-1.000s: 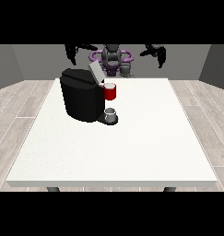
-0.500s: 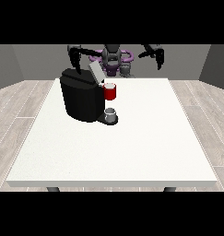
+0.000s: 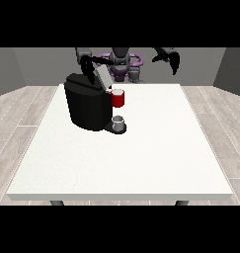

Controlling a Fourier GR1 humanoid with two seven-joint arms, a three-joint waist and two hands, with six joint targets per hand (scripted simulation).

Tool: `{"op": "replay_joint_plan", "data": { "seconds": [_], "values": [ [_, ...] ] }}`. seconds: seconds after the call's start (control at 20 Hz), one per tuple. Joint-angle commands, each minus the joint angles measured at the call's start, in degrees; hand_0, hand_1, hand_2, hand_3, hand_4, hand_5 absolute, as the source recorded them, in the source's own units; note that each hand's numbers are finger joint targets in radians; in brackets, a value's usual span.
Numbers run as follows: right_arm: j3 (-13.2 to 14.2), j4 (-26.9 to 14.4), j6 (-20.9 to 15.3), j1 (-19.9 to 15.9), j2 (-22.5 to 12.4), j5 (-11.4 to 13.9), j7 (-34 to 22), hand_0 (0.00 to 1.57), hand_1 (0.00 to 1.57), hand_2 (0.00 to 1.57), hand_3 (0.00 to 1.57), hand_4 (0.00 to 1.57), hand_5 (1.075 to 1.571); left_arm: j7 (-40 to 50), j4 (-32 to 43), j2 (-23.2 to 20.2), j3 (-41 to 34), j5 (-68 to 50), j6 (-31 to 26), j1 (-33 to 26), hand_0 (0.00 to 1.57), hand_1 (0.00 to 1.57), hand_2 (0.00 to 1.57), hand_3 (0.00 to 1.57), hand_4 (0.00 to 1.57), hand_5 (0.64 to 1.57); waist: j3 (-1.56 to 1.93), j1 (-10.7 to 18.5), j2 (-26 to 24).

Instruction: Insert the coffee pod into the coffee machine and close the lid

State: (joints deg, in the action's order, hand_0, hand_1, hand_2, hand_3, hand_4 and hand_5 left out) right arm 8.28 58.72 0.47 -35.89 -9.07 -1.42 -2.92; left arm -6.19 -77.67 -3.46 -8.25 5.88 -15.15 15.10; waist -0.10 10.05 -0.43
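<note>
Hand at the view's left (image 3: pixel 88 70) overlaps the coffee machine (image 3: pixel 88 106) top; finger pose too small to tell. Lid (image 3: pixel 102 75) hinge detail unclear. Coffee pod not distinguishable. Robot's lower body hidden behind the table (image 3: pixel 141 148). Table legs cut off at the bottom.

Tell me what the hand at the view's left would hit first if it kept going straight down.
Probably the coffee machine: that hand hangs right above its top, beside the raised lid; depth is unclear.
</note>
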Motion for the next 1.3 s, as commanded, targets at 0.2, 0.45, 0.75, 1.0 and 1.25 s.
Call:
{"op": "replay_joint_plan", "data": {
  "seconds": [0.2,0.45,0.75,1.0,1.25],
  "values": [
    [-1.0,-2.6,0.4,-2.9,-0.2,1.2,2.2,0.0,0.0,0.0,0.0,0.2,1.571,0.1,-3.9,-2.0,0.1,0.0,0.9,-3.3,0.0,0.0,0.0,0.0,0.31,1.571,0.1,-0.7,2.9],
    [-3.4,-2.1,-0.7,-10.0,0.7,3.4,-0.9,0.0,0.0,0.0,0.0,0.16,1.571,1.4,-3.1,-1.5,1.2,0.9,1.6,-0.8,0.0,0.0,0.0,0.0,0.35,1.571,0.09,1.0,4.1],
    [-5.6,-1.3,-0.2,-11.8,1.8,4.7,-2.4,0.0,0.0,0.0,0.0,0.0,1.571,2.3,-3.1,1.1,3.1,2.2,4.0,0.1,0.0,0.0,0.0,0.0,0.36,1.571,0.09,0.8,4.0],
    [-5.8,-0.3,-0.6,-16.5,0.7,5.6,-5.0,0.0,0.0,0.0,0.0,0.0,1.571,2.1,-2.8,-0.2,3.1,2.0,2.7,2.4,0.0,0.0,0.0,0.0,0.33,1.571,0.08,3.7,6.2],
    [-7.2,0.7,-2.4,-17.9,-1.3,9.2,-7.0,0.0,0.0,0.0,0.0,0.08,1.571,1.2,-3.2,0.6,5.2,2.4,1.4,0.8,0.0,0.0,0.0,0.0,0.34,1.571,0.06,8.5,6.3]
  ]
}}
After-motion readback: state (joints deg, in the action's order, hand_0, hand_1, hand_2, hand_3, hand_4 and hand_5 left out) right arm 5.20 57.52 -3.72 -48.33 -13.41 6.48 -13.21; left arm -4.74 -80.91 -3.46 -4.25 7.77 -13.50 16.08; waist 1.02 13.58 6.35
